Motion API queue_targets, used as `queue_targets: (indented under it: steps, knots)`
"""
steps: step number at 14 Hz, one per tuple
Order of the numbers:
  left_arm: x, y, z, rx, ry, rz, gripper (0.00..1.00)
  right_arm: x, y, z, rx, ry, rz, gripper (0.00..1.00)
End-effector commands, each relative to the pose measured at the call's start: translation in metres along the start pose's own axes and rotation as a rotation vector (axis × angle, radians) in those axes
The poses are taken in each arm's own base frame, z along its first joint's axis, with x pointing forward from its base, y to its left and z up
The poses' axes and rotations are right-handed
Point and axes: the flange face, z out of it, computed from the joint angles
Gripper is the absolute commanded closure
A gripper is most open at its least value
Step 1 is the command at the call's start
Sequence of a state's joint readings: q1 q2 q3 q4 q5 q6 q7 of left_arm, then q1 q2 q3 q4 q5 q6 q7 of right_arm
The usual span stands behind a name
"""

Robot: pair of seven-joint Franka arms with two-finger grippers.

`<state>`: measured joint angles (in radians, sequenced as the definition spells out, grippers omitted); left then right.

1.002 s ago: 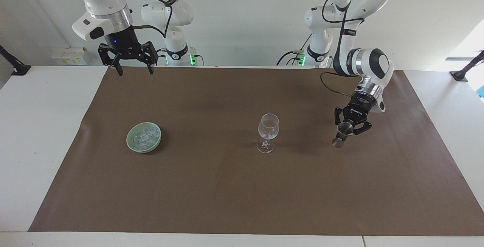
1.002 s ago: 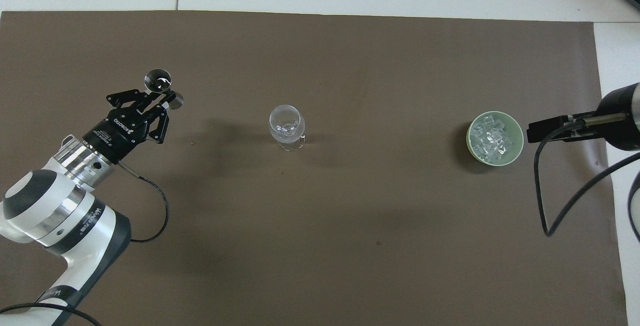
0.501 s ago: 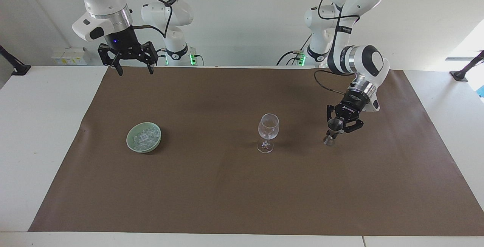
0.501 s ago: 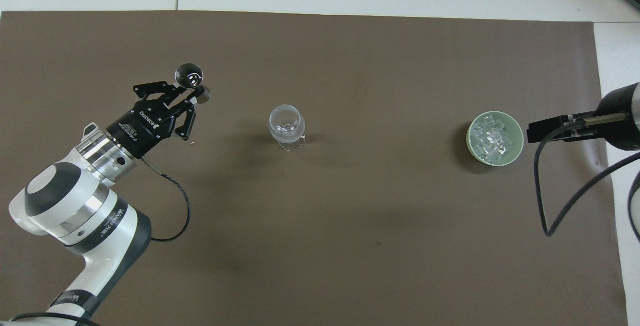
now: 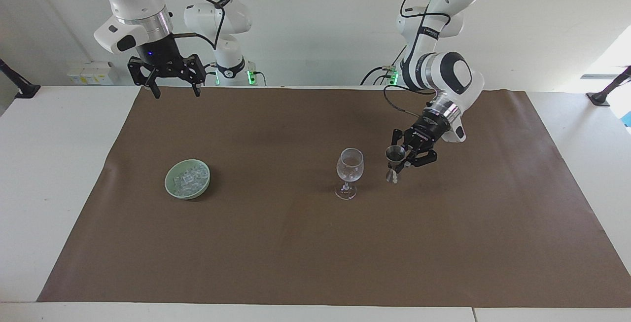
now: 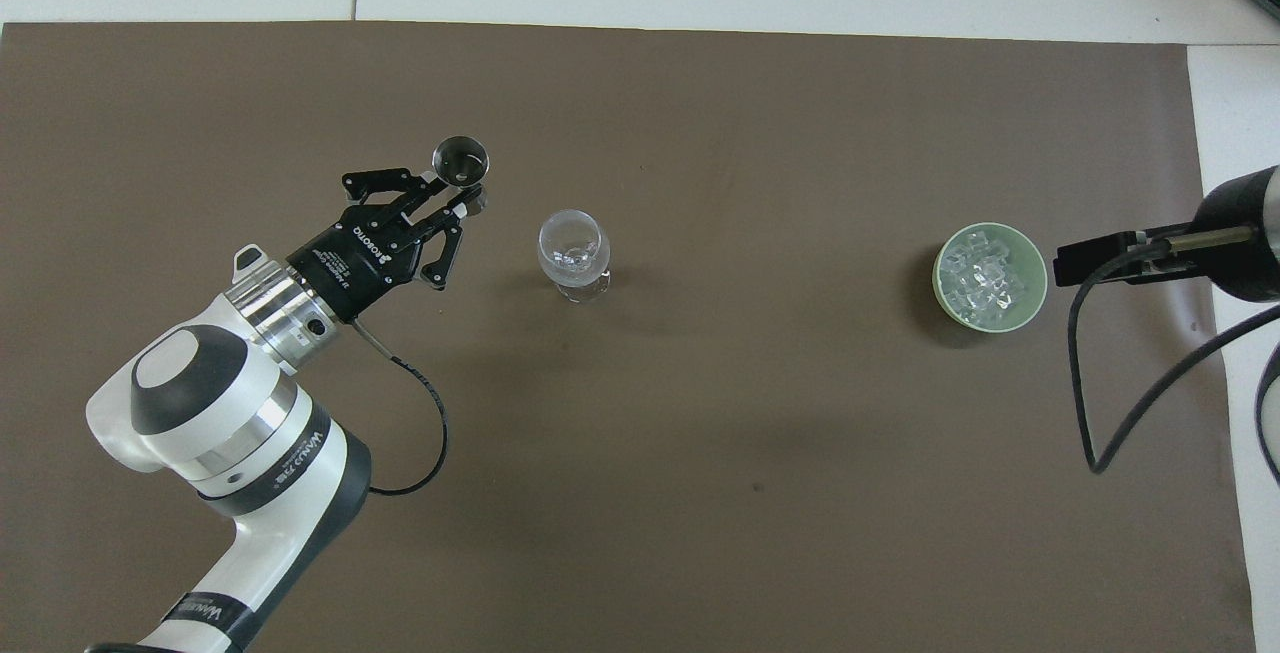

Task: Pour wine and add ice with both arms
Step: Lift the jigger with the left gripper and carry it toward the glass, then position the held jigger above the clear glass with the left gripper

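Tabletop (image 5: 59,174): a white surface is carrying everything, with seams running across it in the overhead view.
Mat (image 5: 276,243): a large brown paper sheet is covering most of the tabletop, leaving white margins at both ends and along the edge farthest from the robots.
Room: a plain white wall (image 5: 320,26) is standing at the robots' end; green lights are glowing at both arm bases, and black brackets are sitting at the tabletop's ends.
Left gripper (image 5: 397,163): it is hanging well above the mat, just beside the wine glass toward the left arm's end, jaws clenched on a small metal jigger (image 5: 394,161) at its waist, held roughly upright.
Wine glass (image 5: 349,173): a clear stemmed glass is standing upright near the middle of the mat, apart from the jigger.
Bowl (image 5: 187,179): a pale green bowl is sitting on the mat toward the right arm's end, well apart from the glass.
Ice (image 6: 985,276): a heap of small clear cubes is lying inside the bowl.
Right gripper (image 5: 170,88): it is waiting high over the mat's end on the right arm's side, jaws released and holding nothing.
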<state>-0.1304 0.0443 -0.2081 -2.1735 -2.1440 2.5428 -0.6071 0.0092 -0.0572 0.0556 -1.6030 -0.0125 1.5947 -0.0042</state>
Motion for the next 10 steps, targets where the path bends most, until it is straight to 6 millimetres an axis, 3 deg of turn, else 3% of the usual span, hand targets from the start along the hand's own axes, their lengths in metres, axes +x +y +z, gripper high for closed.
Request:
queue_targets:
  steps: [1,7,10]
  knots:
    - [-0.012,-0.007,0.02,-0.009,0.009,0.009,1.0,-0.005,0.001,-0.002,0.022,-0.007,-0.015,0.0]
    - [-0.015,-0.028,0.036,0.026,0.026,0.032,1.0,-0.005,0.001,-0.002,0.022,-0.007,-0.016,0.0]
    - [-0.014,-0.028,0.036,0.03,0.026,0.072,1.0,-0.005,0.001,-0.002,0.022,-0.007,-0.015,0.0]
